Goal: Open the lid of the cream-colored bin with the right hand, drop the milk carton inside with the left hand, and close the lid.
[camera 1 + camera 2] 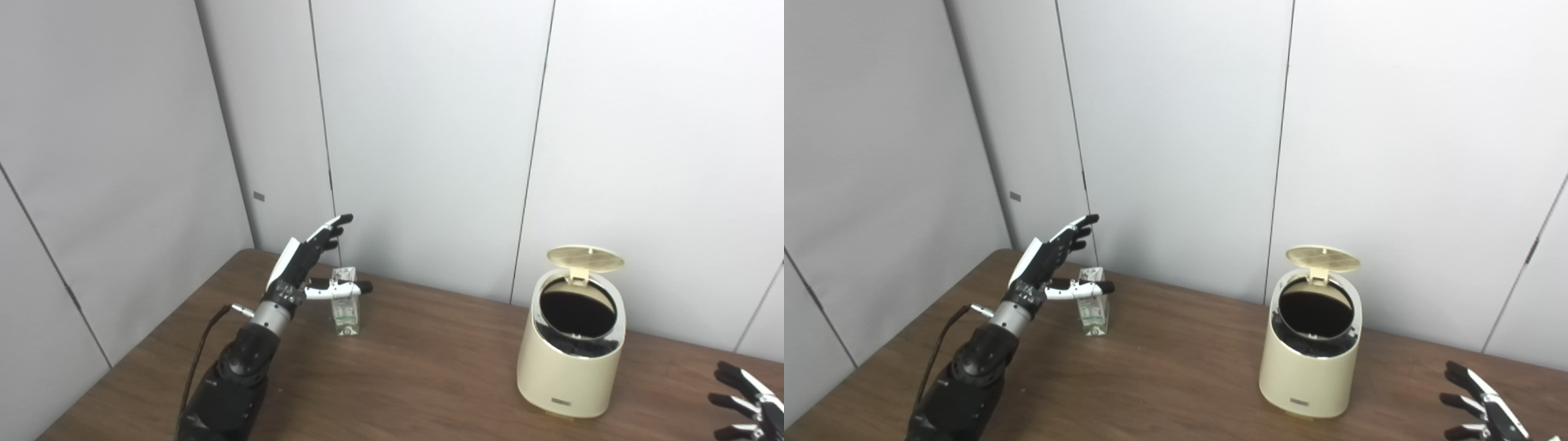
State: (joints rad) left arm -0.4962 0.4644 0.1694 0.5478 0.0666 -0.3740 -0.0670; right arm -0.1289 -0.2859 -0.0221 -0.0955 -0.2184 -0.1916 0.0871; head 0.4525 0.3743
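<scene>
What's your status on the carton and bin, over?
Left hand open beside milk carton, no grip. Right hand open, off the bin. Lid up. Path clear.

My two head cameras look down from above the near edge; side by side. Both share the table (429,367) and corner walls (1182,122).

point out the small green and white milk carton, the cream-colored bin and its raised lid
small green and white milk carton (346,315), left eye view, on its front face
cream-colored bin (566,376), left eye view, on its front wall
raised lid (1323,258), right eye view, on its ribbed underside
</scene>
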